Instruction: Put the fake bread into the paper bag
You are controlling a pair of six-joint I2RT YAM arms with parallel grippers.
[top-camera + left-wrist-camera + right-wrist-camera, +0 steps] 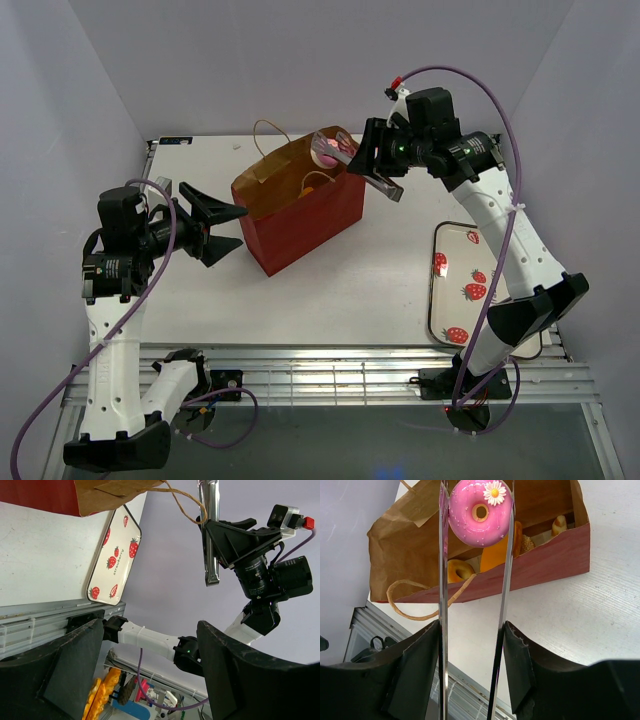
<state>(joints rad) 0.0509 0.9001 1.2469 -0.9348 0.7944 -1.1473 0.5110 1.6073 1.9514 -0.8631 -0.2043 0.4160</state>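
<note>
Top external view, nearest first, places given relative to the paper bag (310, 222).

1. strawberry-print tray (450, 300): flat on the white table (330, 300), well to the right of the bag and nearer than it.
2. left gripper (242, 226): just beside the bag's left end, jaws apart, nothing between them.
3. paper bag: red-brown outside, tan inside, standing with its mouth open. The right wrist view shows golden-orange pastries (496, 555) lying inside it.
4. right gripper (372, 165): above the bag's far right corner, jaws clamped on the two arms of the metal tongs (443, 605).
5. pink-iced doughnut (470, 527): white flower on its icing, pinched between the tongs' tips, in the air over the bag's open mouth and not yet inside.
</note>
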